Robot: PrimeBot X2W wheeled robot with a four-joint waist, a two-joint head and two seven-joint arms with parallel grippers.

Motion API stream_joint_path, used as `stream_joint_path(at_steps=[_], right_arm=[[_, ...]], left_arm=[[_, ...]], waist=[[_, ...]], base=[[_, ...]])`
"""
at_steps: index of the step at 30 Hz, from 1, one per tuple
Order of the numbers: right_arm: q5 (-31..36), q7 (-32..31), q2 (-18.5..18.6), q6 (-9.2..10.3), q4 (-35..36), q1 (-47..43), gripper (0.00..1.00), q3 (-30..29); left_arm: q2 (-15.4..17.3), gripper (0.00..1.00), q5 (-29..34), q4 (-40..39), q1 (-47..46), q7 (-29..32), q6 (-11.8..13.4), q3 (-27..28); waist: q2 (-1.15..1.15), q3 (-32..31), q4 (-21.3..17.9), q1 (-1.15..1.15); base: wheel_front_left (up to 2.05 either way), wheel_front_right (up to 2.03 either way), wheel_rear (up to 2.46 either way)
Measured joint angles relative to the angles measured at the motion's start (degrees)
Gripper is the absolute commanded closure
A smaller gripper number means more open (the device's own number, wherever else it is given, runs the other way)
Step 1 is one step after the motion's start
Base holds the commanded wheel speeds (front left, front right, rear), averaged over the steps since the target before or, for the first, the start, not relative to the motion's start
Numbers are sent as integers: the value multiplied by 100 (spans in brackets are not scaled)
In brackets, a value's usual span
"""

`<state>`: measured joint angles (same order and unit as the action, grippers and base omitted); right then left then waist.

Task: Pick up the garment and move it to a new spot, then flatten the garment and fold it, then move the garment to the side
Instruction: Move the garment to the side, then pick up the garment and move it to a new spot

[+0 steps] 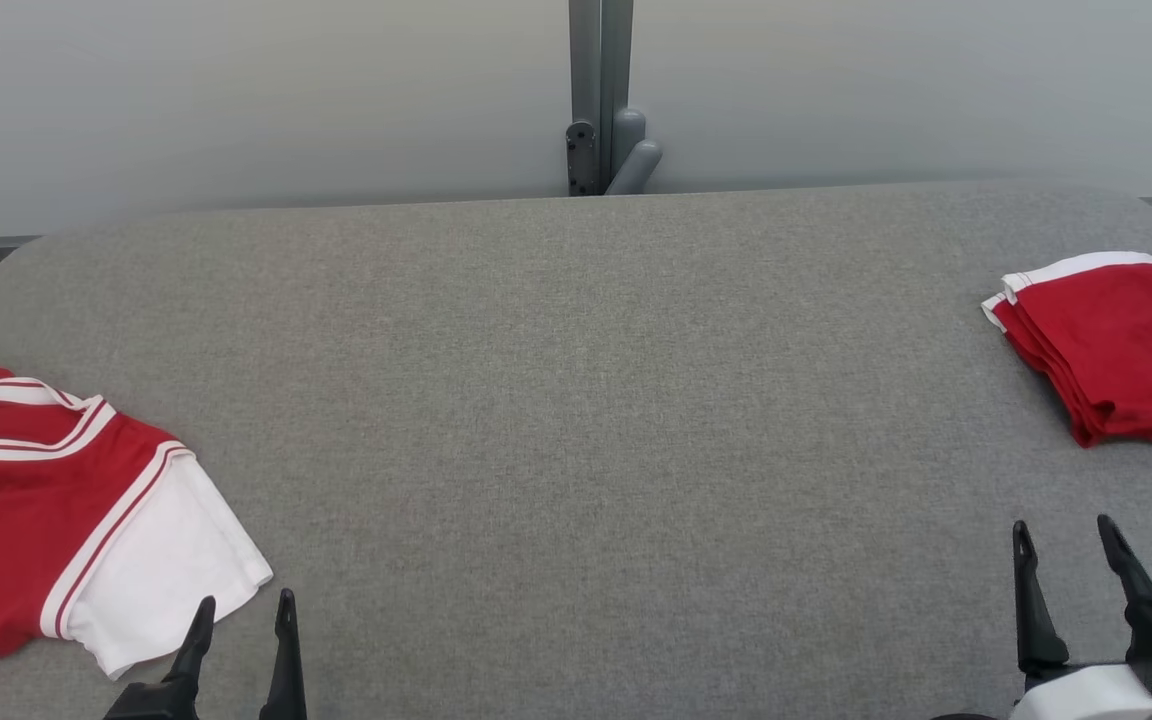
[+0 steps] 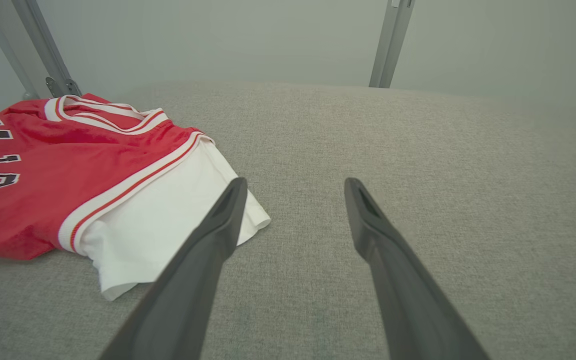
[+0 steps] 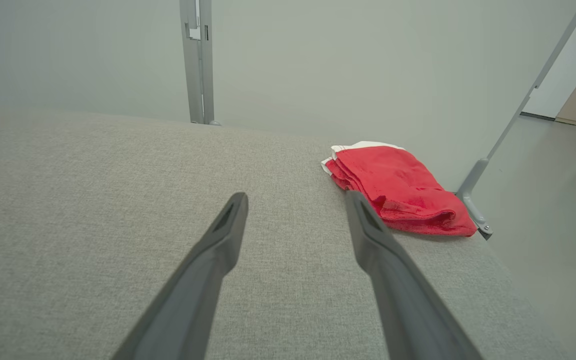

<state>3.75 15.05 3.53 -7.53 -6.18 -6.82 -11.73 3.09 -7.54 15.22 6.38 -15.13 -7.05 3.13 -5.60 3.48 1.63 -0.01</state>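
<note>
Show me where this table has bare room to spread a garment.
The wide middle of the grey table is bare, bordered by the red-and-white jersey at left and the folded red garment at far right. Crowded: the near-left corner, where the left gripper sits beside the jersey's white sleeve.

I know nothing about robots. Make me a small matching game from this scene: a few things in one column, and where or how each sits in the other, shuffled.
Things:
1. jersey
2. folded garment
3. left pincer
4. post

Places or states:
A. behind the middle of the table's far edge
B. open, holding nothing, near the jersey
C. lying unfolded at the table's left end
D. red, at the table's right end

Pairs: 1-C, 2-D, 3-B, 4-A
</note>
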Motion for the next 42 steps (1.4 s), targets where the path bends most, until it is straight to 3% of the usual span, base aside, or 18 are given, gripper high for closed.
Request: stream_joint_path(at_steps=[9,20,26,38,42], right_arm=[[-364,0,-75,0,-192,-317,0,164],[-253,0,-74,0,-155,-245,0,417],[-290,0,-73,0,-130,-296,0,602],[-460,0,-73,0,-129,-241,0,1165],[-459,0,-73,0,-120,-237,0,1209]], left_arm=[[-14,0,-59,-104,-2,0,-24,-166],[-20,0,-88,-227,-40,0,-29,-122],[-23,0,-101,-248,-45,0,-33,-70],[-29,0,-135,-280,205,0,-26,163],[-29,0,-169,-283,203,0,-26,169]], waist=[[0,-67,-25,0],[1,-50,102,0],[1,-66,556,0],[1,-197,1879,0],[1,-227,2119,0]], base=[[0,0,0],[0,0,0],[0,0,0],[0,0,0],[0,0,0]])
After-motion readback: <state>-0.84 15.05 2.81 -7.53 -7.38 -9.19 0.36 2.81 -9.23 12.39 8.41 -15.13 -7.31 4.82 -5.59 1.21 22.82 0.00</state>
